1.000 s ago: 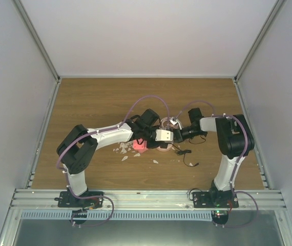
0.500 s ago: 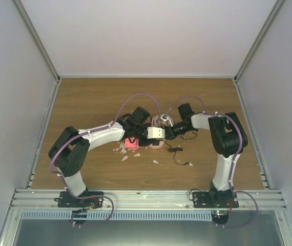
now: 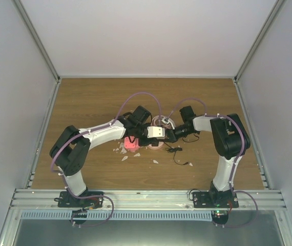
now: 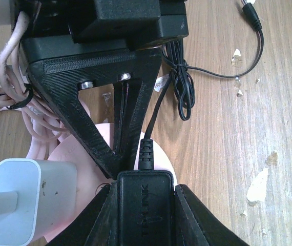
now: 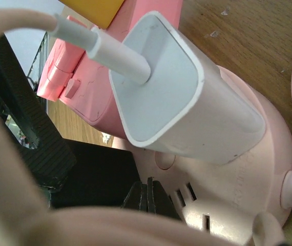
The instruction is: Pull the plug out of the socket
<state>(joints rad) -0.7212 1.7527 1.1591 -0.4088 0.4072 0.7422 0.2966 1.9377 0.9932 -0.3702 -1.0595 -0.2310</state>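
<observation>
1. Socket [image 5: 248,174] is pink and lies flat on the table [image 3: 84,102], in the middle of the top view. A white charger [image 5: 187,97] is stuck in it and stands up from it. A black plug [image 4: 147,220] sits on it too, at the bottom middle of the left wrist view. I cannot tell if its pins are all the way in.
2. The left gripper [image 4: 146,197] is nearly closed and squeezes the black plug from both sides. The socket shows just past the plug.
3. The right gripper [image 5: 148,196] is closed tight and holds nothing. Its tips look to be touching the top of the socket near the slots, at the bottom middle of the right wrist view. In the left wrist view it points at the black plug and is just beside it.
4. The white charger is at the lower left of the left wrist view, just beside the left gripper.
5. A pink block [image 3: 131,145] lies just left of the socket in the top view, with a yellow cube [image 5: 92,10] near it. A pink cord [image 4: 10,72] coils at the left of the left wrist view. A black cable [image 4: 181,66] and white bits [image 4: 258,184] lie on the wood to the right.
6. All of this is well apart from the table's edges. Walls [image 3: 13,77] stand along the left, right and top edges.
</observation>
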